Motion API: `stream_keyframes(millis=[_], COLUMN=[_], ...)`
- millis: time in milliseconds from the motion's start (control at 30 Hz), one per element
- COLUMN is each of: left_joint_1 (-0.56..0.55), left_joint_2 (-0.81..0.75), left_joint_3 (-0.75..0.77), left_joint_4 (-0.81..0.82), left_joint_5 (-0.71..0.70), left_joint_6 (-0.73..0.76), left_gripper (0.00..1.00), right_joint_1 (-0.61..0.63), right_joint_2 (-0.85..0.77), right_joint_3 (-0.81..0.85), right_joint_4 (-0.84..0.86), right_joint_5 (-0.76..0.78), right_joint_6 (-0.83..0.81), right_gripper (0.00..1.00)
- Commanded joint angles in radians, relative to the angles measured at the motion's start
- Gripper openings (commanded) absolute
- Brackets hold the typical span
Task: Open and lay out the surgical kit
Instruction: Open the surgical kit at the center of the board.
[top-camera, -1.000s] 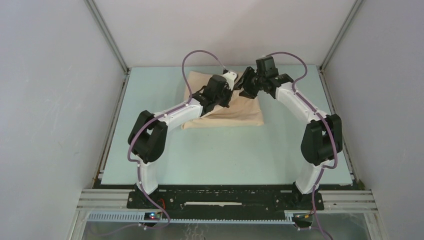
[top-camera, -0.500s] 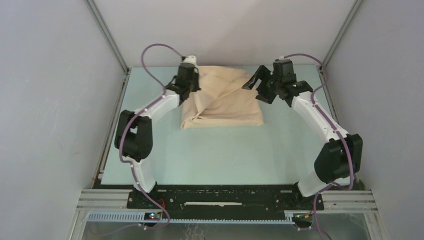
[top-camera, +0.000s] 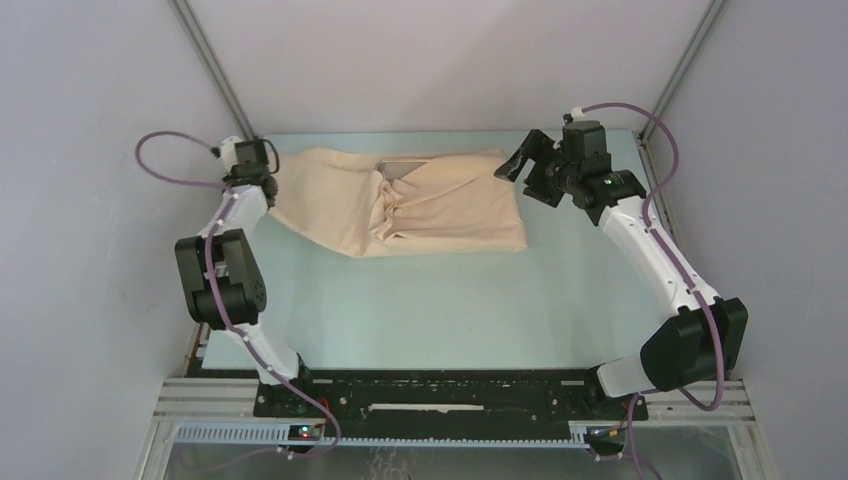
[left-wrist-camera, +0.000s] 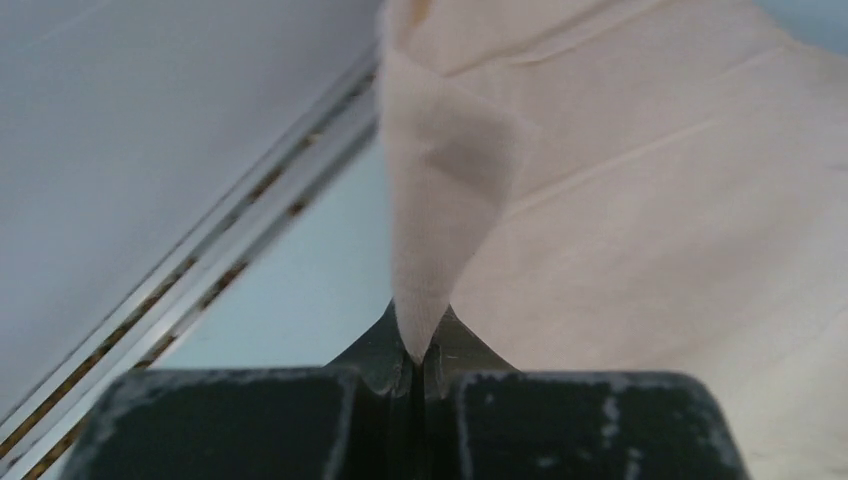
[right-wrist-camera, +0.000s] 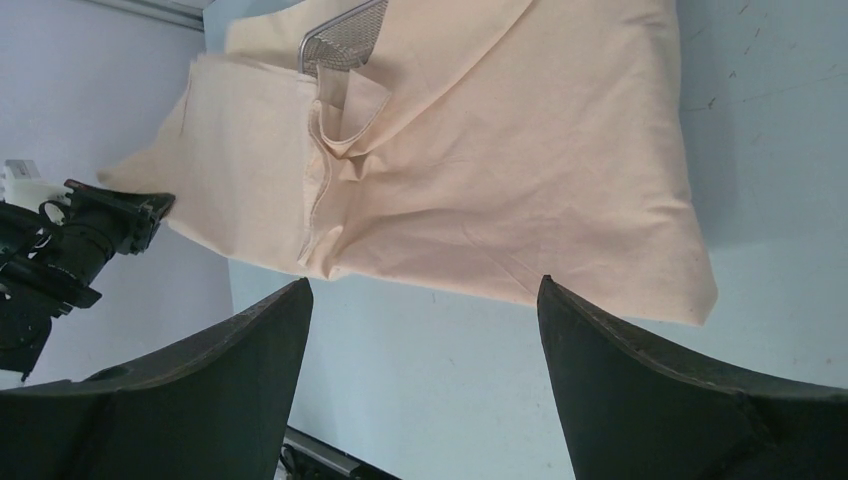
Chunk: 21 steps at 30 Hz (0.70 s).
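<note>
Visibly, one wrap partly covers one mesh tray.

Your left arm and right arm had white shell links between chunky black joint housings. You had a purple cable looping off each wrist and running down along the links. A small green light glowed on the right wrist housing. Both arms were bolted to a black base plate at the near edge of the table. Your left gripper was dark with scuffed, whitish speckles. Your right gripper had matte black, curved, pointed fingers.
</note>
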Motion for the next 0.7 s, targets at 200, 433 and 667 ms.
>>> stream_keyframes(millis=[200,433,667], left_joint_1=[0.171,0.176,0.167], left_joint_2=[0.043,0.052,-0.015], left_joint_3=[0.000,0.036,0.075], left_joint_4=[-0.171,-0.215,-0.236], left_joint_5=[-0.011,0.024,0.038], left_joint_6=[-0.144,-0.150,-0.139], left_gripper=[0.11,0.47,0.86], right_joint_1=[0.005,0.031,0.090], right_joint_2=[-0.037,0.002,0.074], right_joint_3=[-0.013,-0.013,0.010], right_joint_4=[-0.005,0.005,0.023], right_joint_5=[-0.003,0.009,0.018], right_joint_6=[-0.067,-0.089,-0.140], right_gripper=[0.91,0.91,0.92])
